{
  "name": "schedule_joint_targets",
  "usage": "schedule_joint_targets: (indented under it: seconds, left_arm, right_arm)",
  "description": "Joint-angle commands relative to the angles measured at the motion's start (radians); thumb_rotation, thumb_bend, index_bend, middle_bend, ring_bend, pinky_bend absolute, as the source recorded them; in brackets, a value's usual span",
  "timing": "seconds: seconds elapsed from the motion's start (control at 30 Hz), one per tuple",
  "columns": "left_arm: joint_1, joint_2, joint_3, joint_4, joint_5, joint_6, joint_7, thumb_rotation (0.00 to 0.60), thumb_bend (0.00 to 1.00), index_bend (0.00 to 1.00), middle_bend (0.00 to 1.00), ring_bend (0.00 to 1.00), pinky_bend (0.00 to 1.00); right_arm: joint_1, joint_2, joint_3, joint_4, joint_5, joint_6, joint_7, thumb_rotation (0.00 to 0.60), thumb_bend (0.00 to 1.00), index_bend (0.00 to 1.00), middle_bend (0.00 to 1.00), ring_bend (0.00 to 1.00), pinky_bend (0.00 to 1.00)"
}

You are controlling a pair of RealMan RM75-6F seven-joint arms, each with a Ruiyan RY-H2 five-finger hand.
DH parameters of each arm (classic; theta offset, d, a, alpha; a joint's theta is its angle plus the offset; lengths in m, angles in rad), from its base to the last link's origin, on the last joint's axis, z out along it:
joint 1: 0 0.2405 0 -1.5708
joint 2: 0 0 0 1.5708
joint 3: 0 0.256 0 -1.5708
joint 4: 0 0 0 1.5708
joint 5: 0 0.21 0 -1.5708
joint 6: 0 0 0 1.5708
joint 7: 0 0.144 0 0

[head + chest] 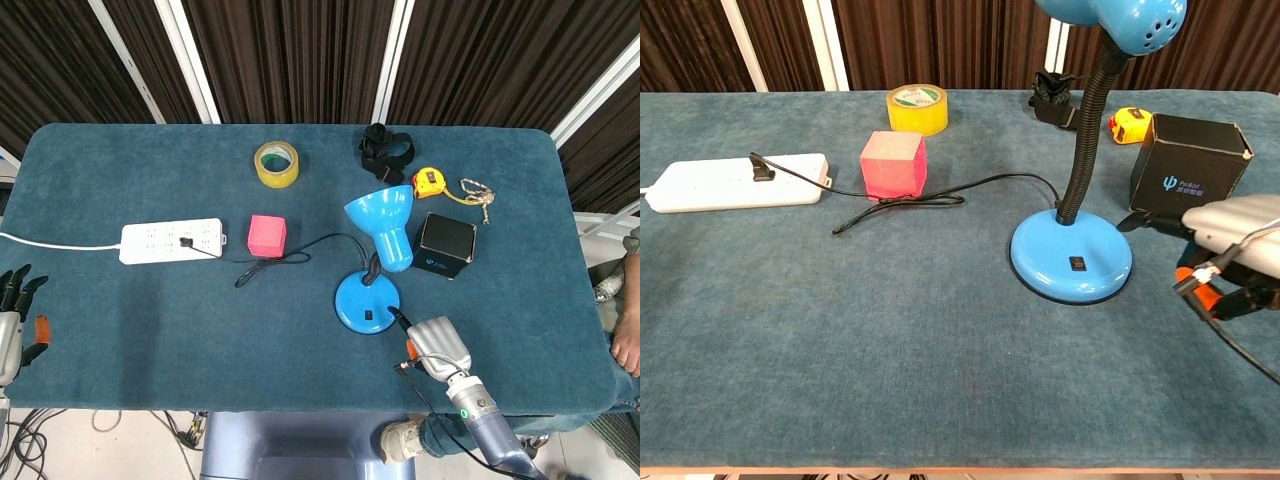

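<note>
Blue desk lamp point(372, 270), mid-table right of centre, base just left and slightly far of the right hand point(440, 345), whose fingers point(1140, 222) reach toward it holding nothing, their spread unclear; left hand point(15, 315) open, well apart at left edge.

My head camera looks steeply down from above the near edge of the teal carpeted table point(120, 330), taking in every edge and the dark curtains beyond the far one. My chest camera sits low at the near edge, slanting down across the table, much closer. Both share the blue gooseneck desk lamp point(375, 260) point(1075, 240), the white power strip point(172, 241) point(735, 182) and the pink cube point(267, 235) point(892, 165).
</note>
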Motion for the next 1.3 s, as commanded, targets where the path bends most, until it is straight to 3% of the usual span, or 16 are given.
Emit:
schedule_joint_targets:
  seconds: [0.03, 0.43, 1.3]
  left_arm:
    - [0.000, -0.001, -0.001, 0.000, -0.002, 0.001, -0.002, 0.600, 0.63, 0.17, 0.03, 0.00, 0.02]
    - [0.000, -0.002, -0.003, 0.003, -0.004, 0.002, -0.001, 0.600, 0.63, 0.17, 0.03, 0.00, 0.02]
    - [-0.001, -0.003, -0.006, 0.003, -0.014, 0.002, 0.012, 0.600, 0.63, 0.17, 0.03, 0.00, 0.02]
  right_arm:
    - [0.015, -0.015, 0.001, 0.002, 0.022, -0.010, -0.016, 0.600, 0.75, 0.12, 0.77, 0.83, 0.83]
    - [0.058, -0.055, -0.006, 0.013, 0.110, -0.026, -0.061, 0.600, 0.75, 0.12, 0.77, 0.83, 0.89]
    - [0.109, -0.103, -0.036, 0.036, 0.168, -0.005, -0.079, 0.600, 0.75, 0.12, 0.77, 0.83, 0.97]
